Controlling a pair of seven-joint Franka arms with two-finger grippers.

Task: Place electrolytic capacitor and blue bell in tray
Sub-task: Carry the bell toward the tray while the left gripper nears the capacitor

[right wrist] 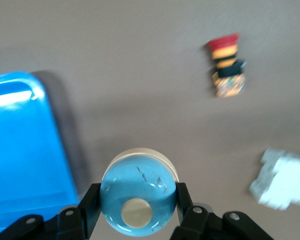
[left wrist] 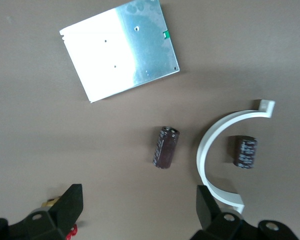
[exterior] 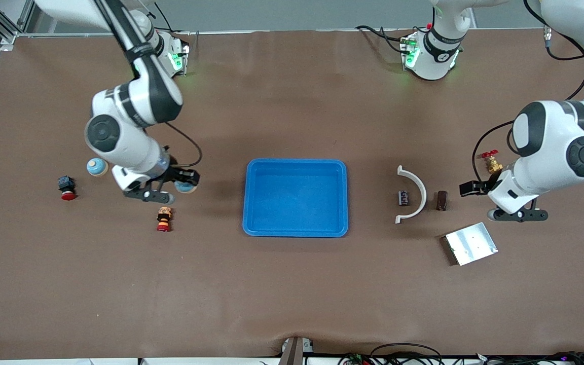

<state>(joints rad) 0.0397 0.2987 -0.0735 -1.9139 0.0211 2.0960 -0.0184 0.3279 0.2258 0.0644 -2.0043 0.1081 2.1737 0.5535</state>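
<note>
The right gripper [right wrist: 137,210] pinches the smooth, rounded, likely slippery blue bell [right wrist: 138,198] across its dome, toward the right arm's end from the tray [exterior: 295,197]. The left gripper [left wrist: 140,212] hangs spread.

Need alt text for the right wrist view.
The right claw is shut on a blue bell above the brown table, beside the blue tray. A red-capped pushbutton lies on the table.
</note>
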